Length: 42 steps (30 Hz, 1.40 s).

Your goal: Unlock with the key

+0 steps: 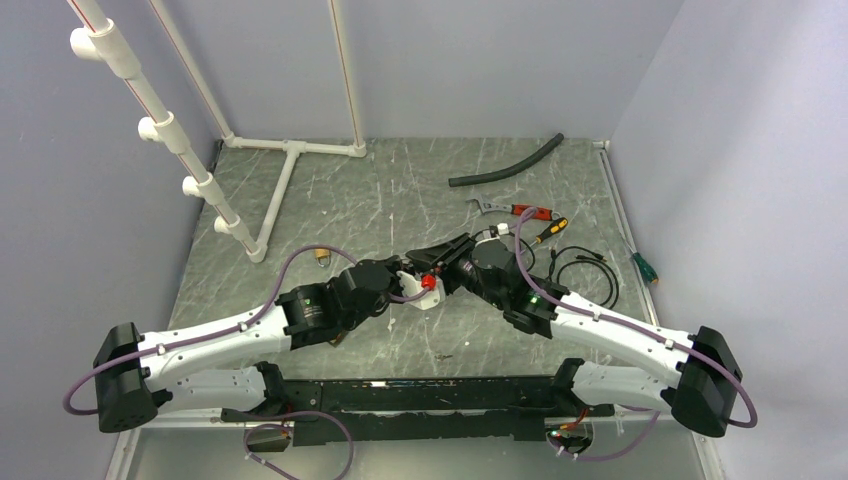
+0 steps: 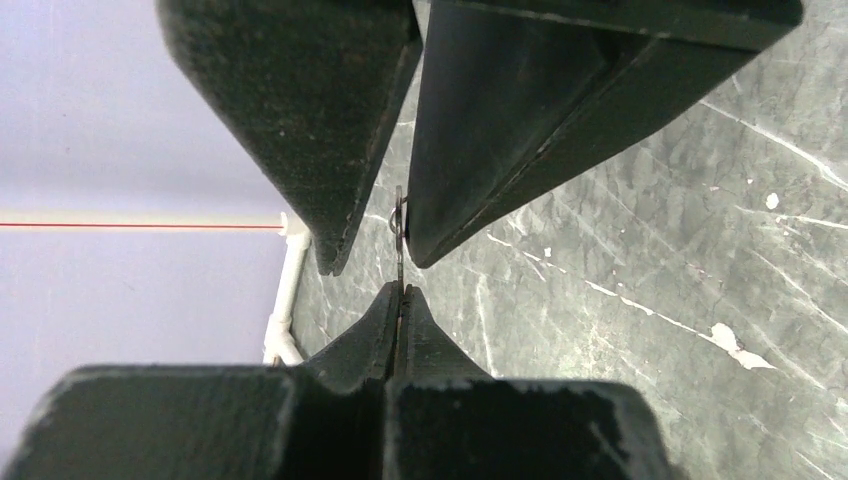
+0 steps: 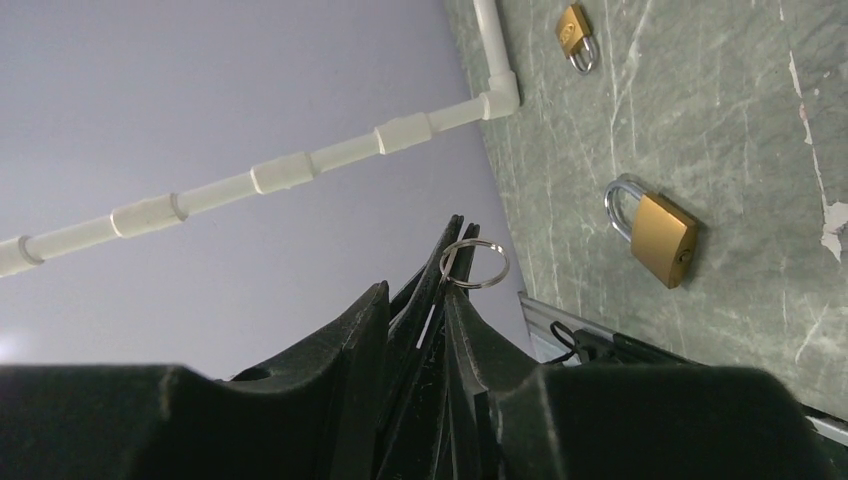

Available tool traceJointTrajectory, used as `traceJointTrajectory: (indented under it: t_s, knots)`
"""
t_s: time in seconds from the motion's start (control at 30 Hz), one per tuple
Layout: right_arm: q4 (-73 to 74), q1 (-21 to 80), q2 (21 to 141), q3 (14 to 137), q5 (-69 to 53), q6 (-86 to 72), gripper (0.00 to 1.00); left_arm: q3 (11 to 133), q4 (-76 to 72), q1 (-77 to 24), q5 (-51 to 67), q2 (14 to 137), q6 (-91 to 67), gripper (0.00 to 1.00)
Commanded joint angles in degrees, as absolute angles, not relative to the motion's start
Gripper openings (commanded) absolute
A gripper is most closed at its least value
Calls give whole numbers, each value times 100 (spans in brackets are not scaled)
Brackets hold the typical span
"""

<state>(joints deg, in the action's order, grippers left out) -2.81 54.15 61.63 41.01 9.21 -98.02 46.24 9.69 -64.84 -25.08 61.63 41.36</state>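
Left pincer (image 2: 400, 297) is clenched on the tiny key with a thin silver wire ring (image 2: 400, 255), seen edge-on and held in the air above the grey-green marbled bench (image 1: 400, 190). In the right wrist view the ring (image 3: 474, 287) sticks out past the left pincer's dark tips.

Right pincer (image 2: 372, 266) faces the left one tip to tip. Its black fingers (image 2: 300, 120) stand apart on either side of the ring, with a gap showing on one side, so it is released, not clamped. In the top view both arms meet mid-bench.

A brass padlock with a silver U-shackle (image 3: 665, 238) lies flat on the bench, well apart from the key. A second, smaller-looking brass padlock (image 3: 572, 25) lies near the white plastic pipe frame (image 3: 300, 165). A black hose piece (image 1: 505, 165) lies at the far side.
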Motion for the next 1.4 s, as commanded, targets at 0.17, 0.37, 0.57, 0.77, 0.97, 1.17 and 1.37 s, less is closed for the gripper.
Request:
traceJointTrajectory:
  t_s: [0.17,0.37,0.57,0.77,0.97,1.17,1.37]
  knots:
    - [-193,5423,6047,4082,1072,-9746,29,4746,791,-6524,-2430,6065,4194,0]
    - [-161,5423,6121,4113,1107,-9730,29,4737,800,-6539,-2431,6041,4206,0]
    - [-182,5423,6168,4087,1112,-9764,20,4737,800,-6557,-2434,6029,4210,0]
    - [-177,5423,6205,4092,1138,-9733,21,4720,774,-6565,-2443,5985,4227,0]
    - [125,5423,6171,4162,1266,-9649,20,4727,782,-6565,-2471,6003,4228,0]
    - [38,5423,6218,4131,1257,-9648,12,4724,772,-6565,-2460,5994,4219,0]
    - [24,5418,6261,4173,1286,-9608,15,4720,765,-6565,-2460,5970,4219,0]
